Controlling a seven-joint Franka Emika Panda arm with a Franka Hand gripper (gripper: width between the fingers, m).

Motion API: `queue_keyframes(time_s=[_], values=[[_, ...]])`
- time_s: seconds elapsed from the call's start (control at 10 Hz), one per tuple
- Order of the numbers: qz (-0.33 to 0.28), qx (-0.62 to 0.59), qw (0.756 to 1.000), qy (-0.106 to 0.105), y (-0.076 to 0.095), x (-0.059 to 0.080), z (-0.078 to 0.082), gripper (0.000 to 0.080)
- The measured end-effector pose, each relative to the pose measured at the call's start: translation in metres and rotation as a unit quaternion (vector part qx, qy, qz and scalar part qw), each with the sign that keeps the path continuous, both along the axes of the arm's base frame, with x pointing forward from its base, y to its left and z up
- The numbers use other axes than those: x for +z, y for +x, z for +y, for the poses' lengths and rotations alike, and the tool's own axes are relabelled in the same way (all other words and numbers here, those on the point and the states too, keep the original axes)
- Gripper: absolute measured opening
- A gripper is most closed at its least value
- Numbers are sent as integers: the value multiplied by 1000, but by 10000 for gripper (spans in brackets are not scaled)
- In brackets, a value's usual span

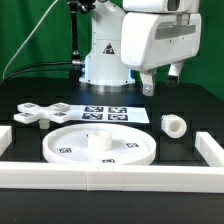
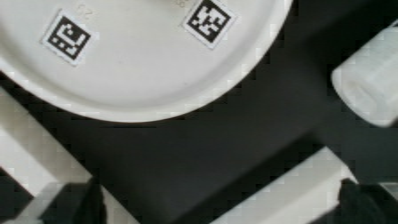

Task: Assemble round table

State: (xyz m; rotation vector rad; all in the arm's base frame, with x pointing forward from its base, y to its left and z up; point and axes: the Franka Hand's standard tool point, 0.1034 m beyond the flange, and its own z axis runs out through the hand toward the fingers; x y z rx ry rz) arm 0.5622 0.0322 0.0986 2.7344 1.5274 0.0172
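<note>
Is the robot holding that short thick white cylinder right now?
No, the cylinder post lies on the black table, and the gripper is open and empty.

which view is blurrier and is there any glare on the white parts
Wrist view: softer, the round disc has slightly blurred tags, and the fingertips are dark and out of focus. Exterior view: sharper and evenly lit, the post is crisp-edged, no glare hides the tags.

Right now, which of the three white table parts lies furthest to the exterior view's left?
The four-armed cross piece; the disc and post lie further right.
</note>
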Motion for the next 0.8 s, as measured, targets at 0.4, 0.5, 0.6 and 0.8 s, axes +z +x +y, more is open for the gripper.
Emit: queue_keyframes(time_s=[0.4,0.5,0.6,0.8], values=[[12,28,1000,2,-8,-43,-47,650],[15,29,999,3,-11,-51,-56,650],[18,29,999,4,-13,-56,-62,650],[26,32,999,5,-17,-65,-70,650]])
